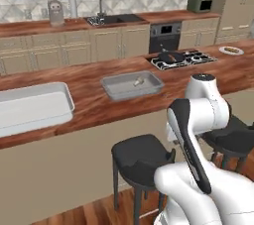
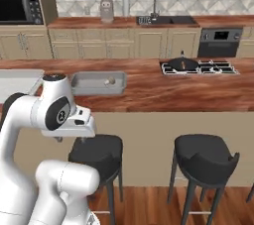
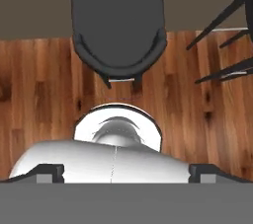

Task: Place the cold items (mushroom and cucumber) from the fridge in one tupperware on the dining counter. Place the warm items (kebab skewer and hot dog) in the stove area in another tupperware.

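The counter point(image 1: 99, 105) (reddish wood) holds a grey tub point(image 1: 132, 86) with the mushroom point(image 1: 138, 82) inside, a white tub point(image 1: 30, 107) nearby. The gripper point(image 3: 126, 172), fingers apart, points down over a stool point(image 3: 117, 25).

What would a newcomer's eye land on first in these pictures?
The folded white arm fills the foreground, above a dark stool on the wood floor. Behind it runs the reddish-brown dining counter, bearing a grey tub with a small pale item and a larger white tupperware at left.
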You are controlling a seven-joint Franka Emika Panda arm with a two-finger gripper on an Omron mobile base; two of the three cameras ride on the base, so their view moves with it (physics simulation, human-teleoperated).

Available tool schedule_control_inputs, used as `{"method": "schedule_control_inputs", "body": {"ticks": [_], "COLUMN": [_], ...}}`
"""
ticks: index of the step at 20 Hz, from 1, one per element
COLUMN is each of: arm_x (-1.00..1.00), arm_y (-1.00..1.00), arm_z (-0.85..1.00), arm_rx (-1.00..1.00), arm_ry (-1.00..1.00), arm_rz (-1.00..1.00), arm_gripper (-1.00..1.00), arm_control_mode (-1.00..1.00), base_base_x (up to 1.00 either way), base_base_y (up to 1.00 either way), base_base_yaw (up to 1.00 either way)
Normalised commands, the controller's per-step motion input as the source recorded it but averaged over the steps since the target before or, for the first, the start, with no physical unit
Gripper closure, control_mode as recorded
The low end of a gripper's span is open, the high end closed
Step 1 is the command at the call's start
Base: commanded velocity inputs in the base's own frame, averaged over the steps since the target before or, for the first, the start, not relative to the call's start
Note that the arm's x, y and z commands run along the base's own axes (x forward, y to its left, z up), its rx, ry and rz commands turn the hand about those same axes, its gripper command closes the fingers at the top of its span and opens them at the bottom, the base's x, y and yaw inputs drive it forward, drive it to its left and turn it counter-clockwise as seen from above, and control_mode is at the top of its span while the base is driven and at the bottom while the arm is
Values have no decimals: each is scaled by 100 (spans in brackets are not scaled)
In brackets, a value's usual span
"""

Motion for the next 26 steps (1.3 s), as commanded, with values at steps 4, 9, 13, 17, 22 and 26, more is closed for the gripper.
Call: {"method": "schedule_control_inputs", "body": {"ticks": [4, 9, 13, 17, 22, 26], "arm_x": [0, 0, 0, 0, 0, 0], "arm_y": [0, 0, 0, 0, 0, 0], "arm_z": [0, 0, 0, 0, 0, 0], "arm_rx": [0, 0, 0, 0, 0, 0], "arm_ry": [0, 0, 0, 0, 0, 0], "arm_rz": [0, 0, 0, 0, 0, 0], "arm_gripper": [-100, -100, -100, -100, -100, -100], "arm_control_mode": [100, 100, 100, 100, 100, 100], "base_base_x": [-22, 4, 3, 7, 37, 83], "base_base_y": [-49, -78, -45, -44, -45, -57], "base_base_yaw": [-73, -81, -90, -90, -79, -58]}}
